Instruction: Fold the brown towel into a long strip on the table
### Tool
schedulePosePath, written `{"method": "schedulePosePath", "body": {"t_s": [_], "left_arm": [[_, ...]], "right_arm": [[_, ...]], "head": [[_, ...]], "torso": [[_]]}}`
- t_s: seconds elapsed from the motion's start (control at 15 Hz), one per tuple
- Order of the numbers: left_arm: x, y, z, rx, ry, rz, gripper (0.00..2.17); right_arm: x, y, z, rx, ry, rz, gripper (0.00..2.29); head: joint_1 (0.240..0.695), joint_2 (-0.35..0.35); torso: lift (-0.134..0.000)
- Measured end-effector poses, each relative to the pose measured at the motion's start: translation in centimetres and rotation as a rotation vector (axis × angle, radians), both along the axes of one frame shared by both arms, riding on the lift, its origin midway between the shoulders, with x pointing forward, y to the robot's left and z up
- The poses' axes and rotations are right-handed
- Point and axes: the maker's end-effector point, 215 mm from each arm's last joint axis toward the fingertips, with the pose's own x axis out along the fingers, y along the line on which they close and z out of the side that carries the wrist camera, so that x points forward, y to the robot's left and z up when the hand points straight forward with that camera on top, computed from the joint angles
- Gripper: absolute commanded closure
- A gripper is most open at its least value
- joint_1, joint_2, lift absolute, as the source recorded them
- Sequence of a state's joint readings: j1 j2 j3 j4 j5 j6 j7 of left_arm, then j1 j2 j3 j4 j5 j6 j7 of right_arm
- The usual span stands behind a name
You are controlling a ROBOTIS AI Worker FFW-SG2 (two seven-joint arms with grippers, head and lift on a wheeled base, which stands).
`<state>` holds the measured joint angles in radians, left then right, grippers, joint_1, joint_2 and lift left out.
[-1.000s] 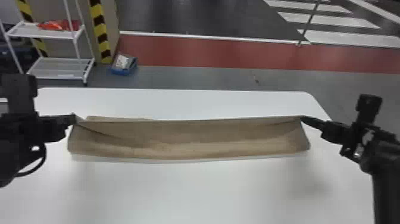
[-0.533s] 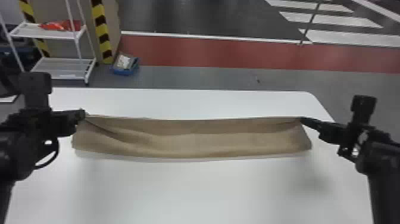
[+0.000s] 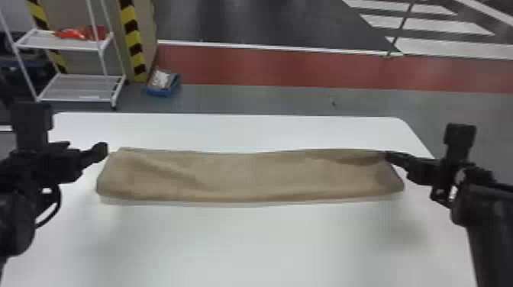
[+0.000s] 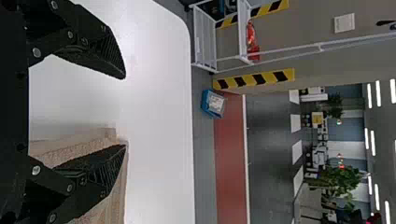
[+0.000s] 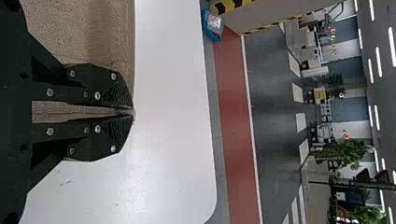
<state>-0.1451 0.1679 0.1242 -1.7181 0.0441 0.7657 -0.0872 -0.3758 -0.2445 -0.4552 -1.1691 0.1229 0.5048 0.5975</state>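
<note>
One white bench (image 3: 244,244) takes up the foreground. Over its left side is the left hand (image 3: 102,149), its fingers spread well apart with nothing clasped between them; the left wrist view has one of them overlapping the towel's end. Over the right side, the right hand (image 3: 388,155) is closed on the far right corner of the brown towel (image 3: 244,177) (a neat pinch, right at the tips). The towel lies crosswise on the bench in a long strip, a slanting crease toward its left end and a shadowed dip by the pinched corner.

Past the bench's far edge, a blue box (image 3: 164,91) sits on the grey floor, near a white rack (image 3: 76,100) with something red (image 3: 82,33) on its upper shelf. Beyond the box runs a red floor band (image 3: 286,68), then dark floor with white bars (image 3: 427,24).
</note>
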Motion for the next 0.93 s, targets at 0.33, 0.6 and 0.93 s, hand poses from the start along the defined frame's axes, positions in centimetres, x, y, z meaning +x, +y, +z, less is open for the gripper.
{"method": "schedulePosePath", "body": {"t_s": [0.33,0.6,0.93], "left_arm": [[-2.1,2.1,0.1,-0.118,-0.034,-0.022,0.05],[-2.1,2.2,-0.4,-0.230,-0.048,-0.042,0.09],[-2.8,0.5,-1.8,-0.374,-0.018,-0.088,0.22]], "right_arm": [[-0.3,-0.1,-0.3,0.005,0.002,-0.007,0.06],[-2.2,-0.4,-2.4,0.016,0.036,-0.017,0.06],[-4.1,-1.1,-3.5,0.012,0.059,-0.030,0.07]], "head": [[0.695,-0.099],[0.695,-0.100],[0.695,-0.126]], "torso": [[-0.123],[-0.123],[-0.123]]}}
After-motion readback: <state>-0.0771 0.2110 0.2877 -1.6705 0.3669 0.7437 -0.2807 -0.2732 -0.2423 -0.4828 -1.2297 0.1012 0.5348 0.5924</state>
